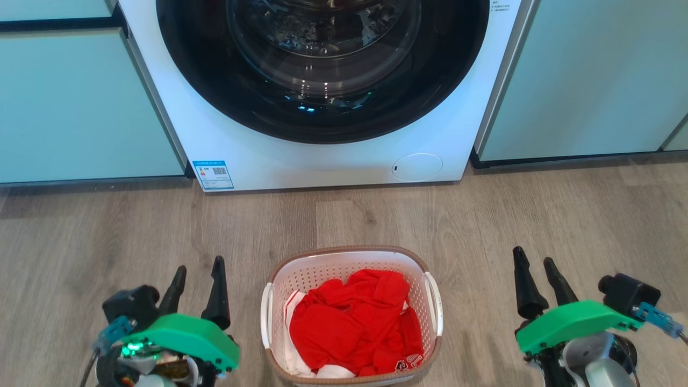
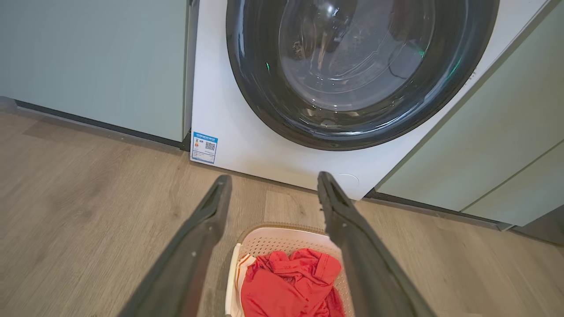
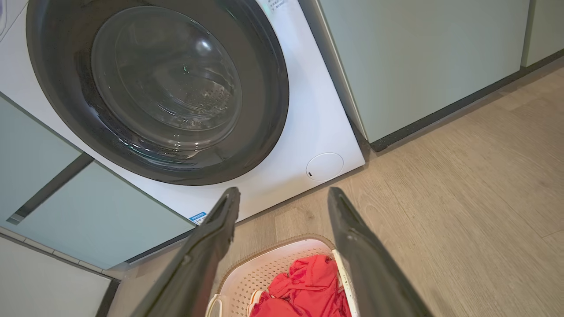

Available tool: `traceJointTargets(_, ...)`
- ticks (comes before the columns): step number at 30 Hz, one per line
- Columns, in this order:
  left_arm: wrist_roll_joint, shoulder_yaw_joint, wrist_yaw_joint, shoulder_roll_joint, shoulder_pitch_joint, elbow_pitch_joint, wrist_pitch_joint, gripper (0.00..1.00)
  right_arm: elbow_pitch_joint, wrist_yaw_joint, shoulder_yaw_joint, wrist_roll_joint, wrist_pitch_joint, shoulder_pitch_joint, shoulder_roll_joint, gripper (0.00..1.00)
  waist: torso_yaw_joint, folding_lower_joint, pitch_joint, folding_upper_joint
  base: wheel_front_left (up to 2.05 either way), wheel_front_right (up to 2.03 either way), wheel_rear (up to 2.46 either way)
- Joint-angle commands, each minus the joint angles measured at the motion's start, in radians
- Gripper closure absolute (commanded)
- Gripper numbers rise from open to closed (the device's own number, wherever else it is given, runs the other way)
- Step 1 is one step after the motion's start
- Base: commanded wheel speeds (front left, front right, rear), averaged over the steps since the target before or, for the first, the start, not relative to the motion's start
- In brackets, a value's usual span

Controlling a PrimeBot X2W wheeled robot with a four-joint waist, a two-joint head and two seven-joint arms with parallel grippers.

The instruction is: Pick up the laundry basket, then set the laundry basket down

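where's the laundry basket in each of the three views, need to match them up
Head view: laundry basket at bottom centre, on the floor between left gripper and right gripper.
Left wrist view: laundry basket at bottom centre, cut off below.
Right wrist view: laundry basket at bottom centre, cut off below.
Shared landmark: blue label low on the front of the white washing machine.
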Motion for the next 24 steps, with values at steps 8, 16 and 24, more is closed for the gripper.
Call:
traceJointTargets(8, 0.105, -0.009, 0.025, 0.032, -0.034, -0.053, -0.038, 0.0, -0.044, 0.005, 0.035, -0.112, -0.036, -0.041, -0.012, 0.0, -0.001, 0.0, -0.007, 0.0, 0.0, 0.0, 0.0)
traceJointTargets(16, 0.195, -0.023, 0.037, 0.035, -0.02, -0.064, -0.061, 0.0, -0.048, 0.006, 0.051, -0.203, -0.06, -0.04, -0.013, 0.0, -0.002, 0.0, -0.011, 0.0, 0.0, 0.0, 0.0)
traceJointTargets(24, 0.266, -0.008, 0.03, 0.02, 0.0, -0.073, -0.085, 0.0, -0.056, 0.006, 0.066, -0.293, -0.083, -0.041, -0.014, 0.0, -0.004, 0.0, -0.013, 0.0, 0.0, 0.0, 0.0)
